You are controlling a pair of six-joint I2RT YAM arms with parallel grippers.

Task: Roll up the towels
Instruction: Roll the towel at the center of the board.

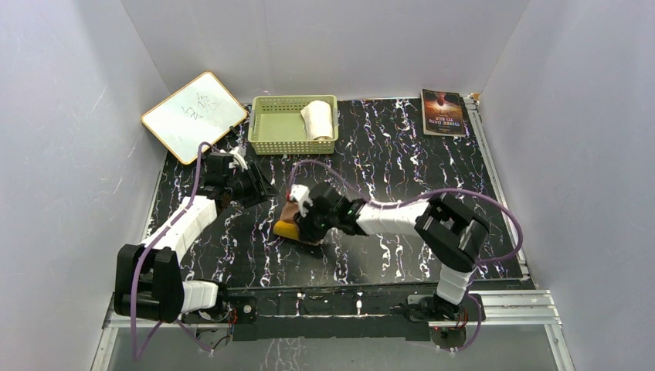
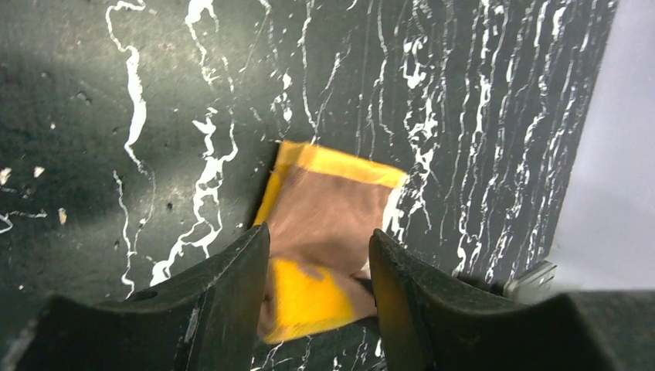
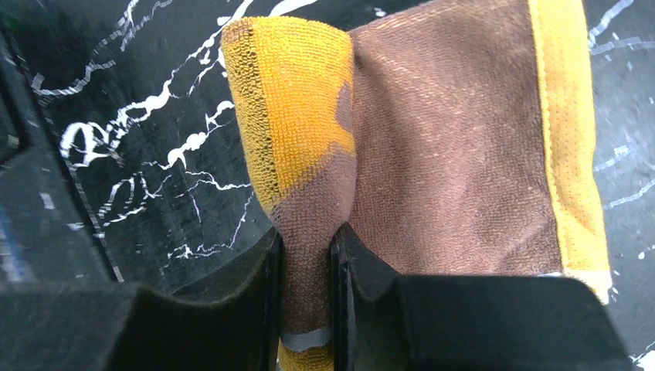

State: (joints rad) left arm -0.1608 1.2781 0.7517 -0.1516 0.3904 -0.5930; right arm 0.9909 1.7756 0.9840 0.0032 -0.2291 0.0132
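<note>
Two towels are in view. The brown towel (image 3: 456, 154), which has a yellow-orange side and yellow edging, lies on the dark, white-veined worktop (image 1: 402, 147), a little left of its middle. One end of it is folded up so that the yellow side faces outward. The right gripper (image 3: 307, 239) is closed on that raised fold, and brown cloth fills the narrow gap between its two fingers. The rest of the towel spreads flat beside the fingers, with a yellow border running along one edge. The left gripper (image 2: 318, 236) hangs to the left of the towel, above the worktop, with its fingers apart and holding nothing. Its wrist view shows the towel lying beyond the gap between the fingers, untouched by them. The white towel (image 1: 317, 118) is rolled up and rests inside the pale green basket (image 1: 263, 127), against its right wall, at the back of the worktop. A whiteboard (image 1: 195, 116) sits at the back left corner, just beside the basket. A book (image 1: 442, 112) lies at the back right, well apart from both towels.
</note>
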